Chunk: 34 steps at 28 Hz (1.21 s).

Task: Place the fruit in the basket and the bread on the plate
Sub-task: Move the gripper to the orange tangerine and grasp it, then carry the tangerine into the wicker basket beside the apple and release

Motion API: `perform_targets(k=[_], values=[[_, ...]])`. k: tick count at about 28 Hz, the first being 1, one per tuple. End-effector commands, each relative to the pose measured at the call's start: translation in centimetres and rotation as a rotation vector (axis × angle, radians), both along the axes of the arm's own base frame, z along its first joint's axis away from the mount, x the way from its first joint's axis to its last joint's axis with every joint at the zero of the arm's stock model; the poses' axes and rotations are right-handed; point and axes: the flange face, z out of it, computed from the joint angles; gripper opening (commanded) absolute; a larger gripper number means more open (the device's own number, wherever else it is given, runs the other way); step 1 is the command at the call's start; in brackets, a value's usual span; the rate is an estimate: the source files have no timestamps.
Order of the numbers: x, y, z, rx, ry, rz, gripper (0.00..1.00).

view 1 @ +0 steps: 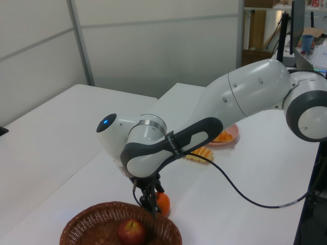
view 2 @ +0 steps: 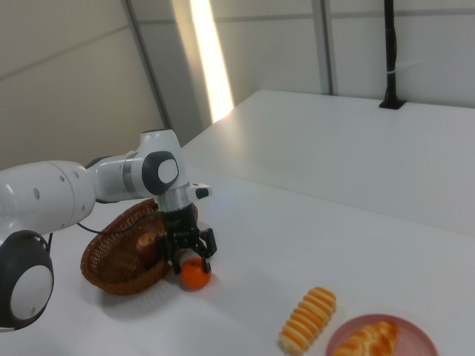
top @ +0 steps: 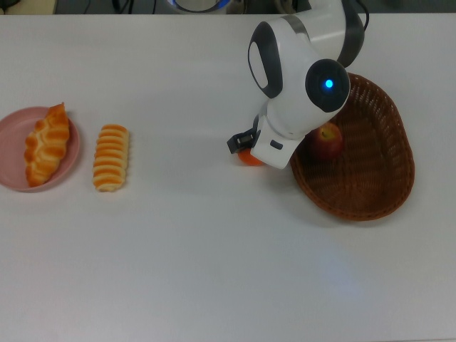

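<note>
The orange tangerine (top: 246,159) (view 2: 194,276) rests on the table just outside the basket's (top: 399,146) (view 2: 111,276) rim. My gripper (view 2: 192,261) (view 1: 152,204) is open, low over the tangerine with a finger on either side of its top. In the top view the arm's hand hides most of the tangerine. The red apple (top: 328,141) (view 1: 132,230) lies inside the basket. At the top view's left, the twisted roll (top: 47,142) lies on the pink plate (top: 8,153) (view 2: 415,334). The striped roll (top: 111,157) (view 2: 308,319) sits on the table beside the plate.
The white arm (top: 299,64) reaches in from the far edge of the table in the top view and hangs over the basket's left rim. A black cable (view 1: 240,189) loops from the arm above the table in the left view.
</note>
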Motion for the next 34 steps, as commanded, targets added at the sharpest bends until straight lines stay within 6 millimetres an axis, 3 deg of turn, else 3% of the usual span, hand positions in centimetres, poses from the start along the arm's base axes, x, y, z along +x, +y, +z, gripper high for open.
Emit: perform_targets(k=[1,6,11,18,22,27,30,34], values=[[0.0,-0.2,-0.4,-0.011,-0.019,0.001,0.0],[0.4,-1.0,0.0,-0.004,-0.024,-0.008,0.0],[0.9,-2.2,1.7,0.009,-0.045,-0.031,0.0],[1.0,-2.3,5.7,0.053,-0.094,-0.048,0.0],[0.8,-1.7,9.4,0.095,-0.138,-0.059,0.0],[0.5,0.2,12.2,0.145,-0.183,-0.058,0.0],[0.6,3.4,13.1,0.189,-0.25,-0.016,0.0],[1.2,6.9,12.6,0.244,-0.378,-0.022,0.0]])
